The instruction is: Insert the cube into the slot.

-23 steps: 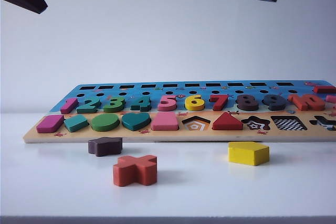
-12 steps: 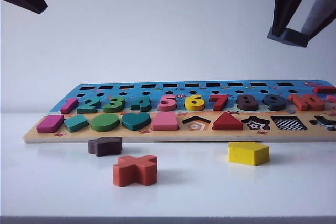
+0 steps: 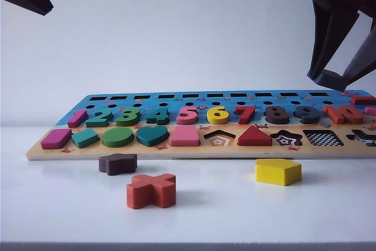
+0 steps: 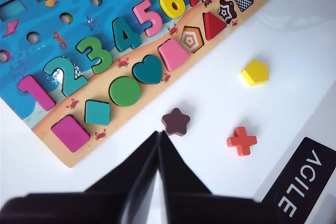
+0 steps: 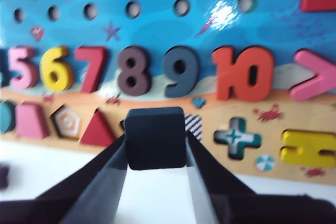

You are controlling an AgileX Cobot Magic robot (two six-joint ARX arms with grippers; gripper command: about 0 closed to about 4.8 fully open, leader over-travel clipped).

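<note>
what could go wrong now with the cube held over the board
1. The right gripper pinches the cube only by two side faces, so it may slip or twist on the way to the slot.
2. The star cutout and plus cutout flank the slot; a small offset could catch on an edge.

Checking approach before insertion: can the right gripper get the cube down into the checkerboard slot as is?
Probably yes: right gripper holds the cube above the slot, which looks uncovered.

The cube (image 5: 155, 137) is hiding most of the slot (image 5: 192, 127); the picture edge is cutting the board (image 3: 370, 145).
</note>
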